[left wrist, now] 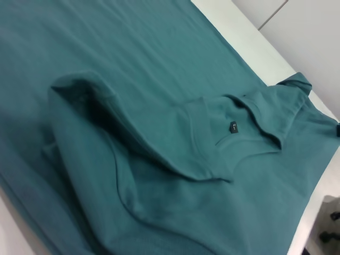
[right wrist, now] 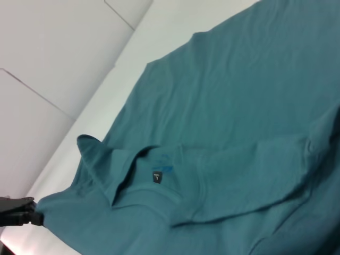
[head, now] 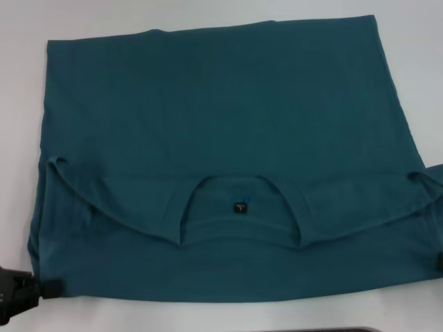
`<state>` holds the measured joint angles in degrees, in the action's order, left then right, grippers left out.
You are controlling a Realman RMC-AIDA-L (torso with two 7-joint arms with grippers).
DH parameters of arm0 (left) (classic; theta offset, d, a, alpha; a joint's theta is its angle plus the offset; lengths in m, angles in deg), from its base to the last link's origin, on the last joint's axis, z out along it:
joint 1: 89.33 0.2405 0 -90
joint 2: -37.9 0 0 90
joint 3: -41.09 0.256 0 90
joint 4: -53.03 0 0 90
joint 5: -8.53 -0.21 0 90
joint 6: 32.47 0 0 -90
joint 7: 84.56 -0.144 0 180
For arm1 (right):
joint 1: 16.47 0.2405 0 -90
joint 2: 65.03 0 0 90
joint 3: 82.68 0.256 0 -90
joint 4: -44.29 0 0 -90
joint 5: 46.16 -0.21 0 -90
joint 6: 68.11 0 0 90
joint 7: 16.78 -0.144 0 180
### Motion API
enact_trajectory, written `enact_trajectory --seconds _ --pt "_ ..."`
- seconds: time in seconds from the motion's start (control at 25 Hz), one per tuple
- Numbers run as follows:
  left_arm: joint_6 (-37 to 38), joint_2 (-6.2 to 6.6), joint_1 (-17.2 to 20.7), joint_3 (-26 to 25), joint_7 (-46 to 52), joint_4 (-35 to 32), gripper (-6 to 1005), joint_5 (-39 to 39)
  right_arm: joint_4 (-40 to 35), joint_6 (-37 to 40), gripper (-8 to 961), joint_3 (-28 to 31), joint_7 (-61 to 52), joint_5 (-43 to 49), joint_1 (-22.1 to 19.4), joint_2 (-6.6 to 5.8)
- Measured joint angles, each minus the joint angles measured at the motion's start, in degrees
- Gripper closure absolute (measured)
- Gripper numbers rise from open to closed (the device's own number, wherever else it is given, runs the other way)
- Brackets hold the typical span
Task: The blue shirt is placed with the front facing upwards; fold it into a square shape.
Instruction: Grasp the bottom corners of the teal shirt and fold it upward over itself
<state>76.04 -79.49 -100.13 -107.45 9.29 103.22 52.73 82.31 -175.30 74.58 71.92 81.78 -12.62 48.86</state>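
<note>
The blue shirt (head: 221, 124) lies flat on the white table, plain teal side up, no lettering showing. Its neck opening with the small dark label (head: 239, 207) faces the near edge, and an upper layer with a curved edge lies over a lower layer that reaches closer to me. The label also shows in the left wrist view on the shirt (left wrist: 159, 106) and in the right wrist view on the shirt (right wrist: 239, 106). My left gripper (head: 21, 294) is black and sits at the shirt's near left corner, touching the cloth. Only a dark sliver of my right gripper (head: 440, 263) shows at the shirt's near right corner.
The white table (head: 208, 315) shows as a narrow strip in front of the shirt and around its far and side edges. A dark strip (head: 318, 330) lies along the bottom of the head view.
</note>
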Motion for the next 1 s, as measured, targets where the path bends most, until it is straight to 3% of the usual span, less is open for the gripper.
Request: enact_trajectory --seconds 0.48,0.68,1.0 --pt "0.74 0.59 -0.01 -1.20 -0.15 -0.01 958 0.45 0.13 -1.08 916 2.20 -0.43 -0.11 0.96 -0.62" --pt "-0.14 0.60 -3.16 -3.00 -0.21 -0.09 958 0.51 0.13 -0.75 915 3.49 -2.43 -0.22 4.20 -0.92" --pt "-4.50 1.10 -12.03 -5.44 3.30 -0.16 959 0.25 -0.05 3.45 914 3.55 -7.15 -0.15 12.35 -1.13"
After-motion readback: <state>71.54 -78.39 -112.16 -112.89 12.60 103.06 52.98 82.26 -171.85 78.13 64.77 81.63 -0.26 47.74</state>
